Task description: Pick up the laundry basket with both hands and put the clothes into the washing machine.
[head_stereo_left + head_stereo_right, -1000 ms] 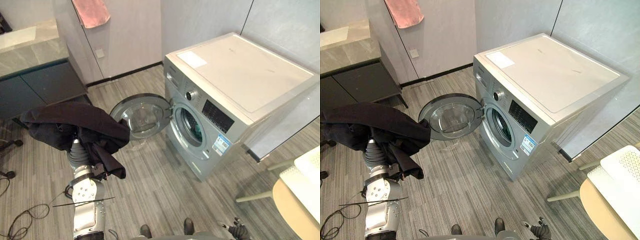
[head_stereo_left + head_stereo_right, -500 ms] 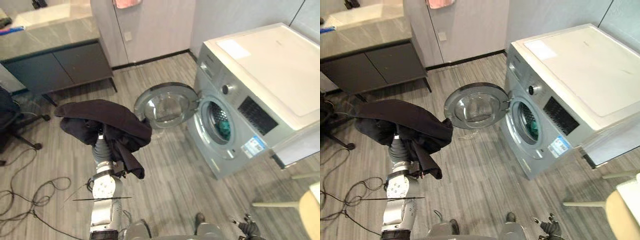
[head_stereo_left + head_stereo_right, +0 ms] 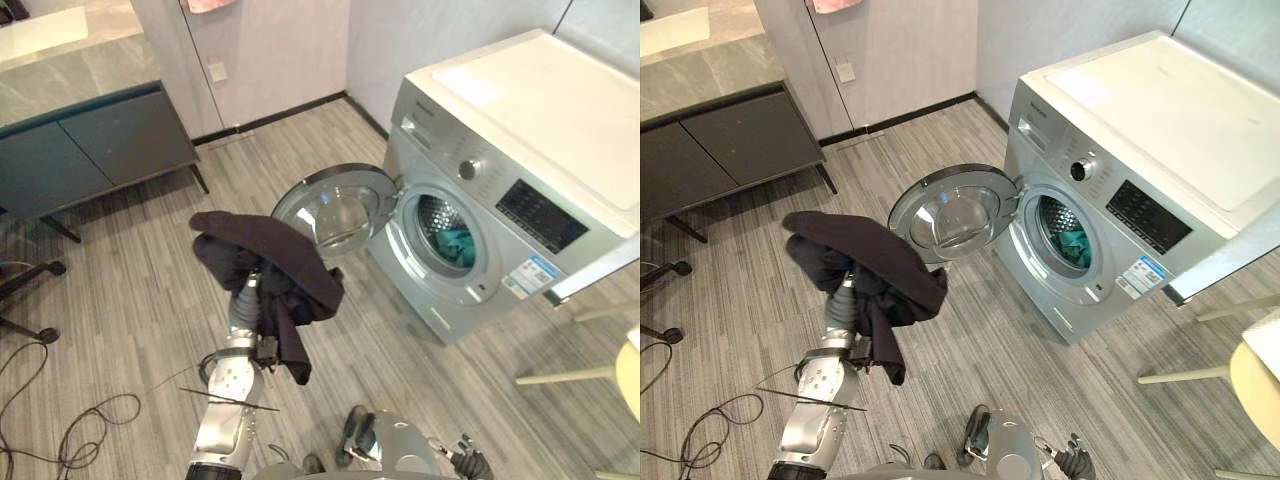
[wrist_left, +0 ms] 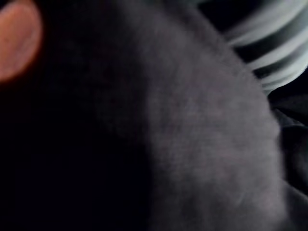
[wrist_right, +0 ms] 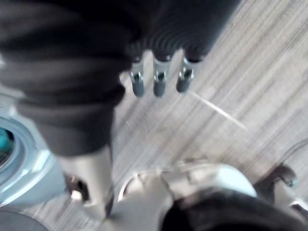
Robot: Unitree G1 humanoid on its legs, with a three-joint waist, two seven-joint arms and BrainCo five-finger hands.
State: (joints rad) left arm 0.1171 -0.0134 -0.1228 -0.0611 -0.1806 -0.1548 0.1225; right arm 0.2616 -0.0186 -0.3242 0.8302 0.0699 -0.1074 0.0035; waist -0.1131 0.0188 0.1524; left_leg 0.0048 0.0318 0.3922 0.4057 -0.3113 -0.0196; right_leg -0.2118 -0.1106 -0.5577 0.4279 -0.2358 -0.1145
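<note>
A black garment hangs draped over the top of my raised left arm and covers the hand. The left wrist view has the same dark cloth pressed against it. The garment is just left of the silver washing machine's round door, which is swung wide open. Teal cloth lies inside the drum. My right hand hangs low by my side, open and holding nothing, its fingers relaxed above the floor.
A dark cabinet with a stone top stands at the back left. A chair base sits at the left edge. Pale furniture legs and a round tan tabletop are right of the machine. A pink towel hangs on the wall.
The camera has shifted. My left arm has carried the black garment to the right, closer to the open door, and the cloth now hangs more bunched.
</note>
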